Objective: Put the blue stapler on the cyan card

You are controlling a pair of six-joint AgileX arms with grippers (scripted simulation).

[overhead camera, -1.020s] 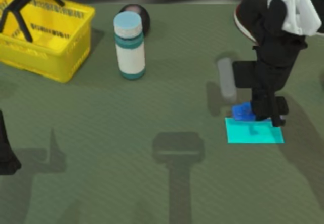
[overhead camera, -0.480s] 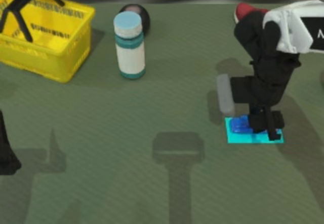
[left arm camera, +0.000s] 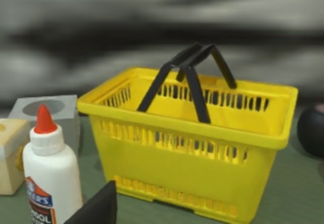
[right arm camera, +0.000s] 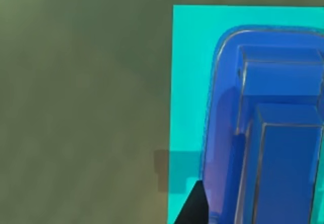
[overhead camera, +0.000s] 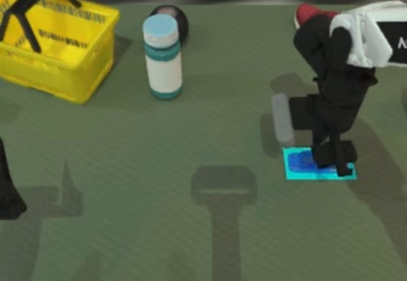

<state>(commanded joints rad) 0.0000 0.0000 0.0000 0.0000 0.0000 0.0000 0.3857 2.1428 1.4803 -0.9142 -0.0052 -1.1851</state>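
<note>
Your right gripper point(overhead camera: 332, 160) sits low over the blue stapler point(overhead camera: 301, 161), and its jaws look open around the stapler's far end, though the arm partly hides them. From the jaws, the stapler's long axis runs toward the table's left along the cyan card point(overhead camera: 294, 173), within its edges. Your left gripper point(overhead camera: 7, 198) is parked well apart.

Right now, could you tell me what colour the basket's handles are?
Black, on the yellow basket; clearest in the left wrist view.
</note>
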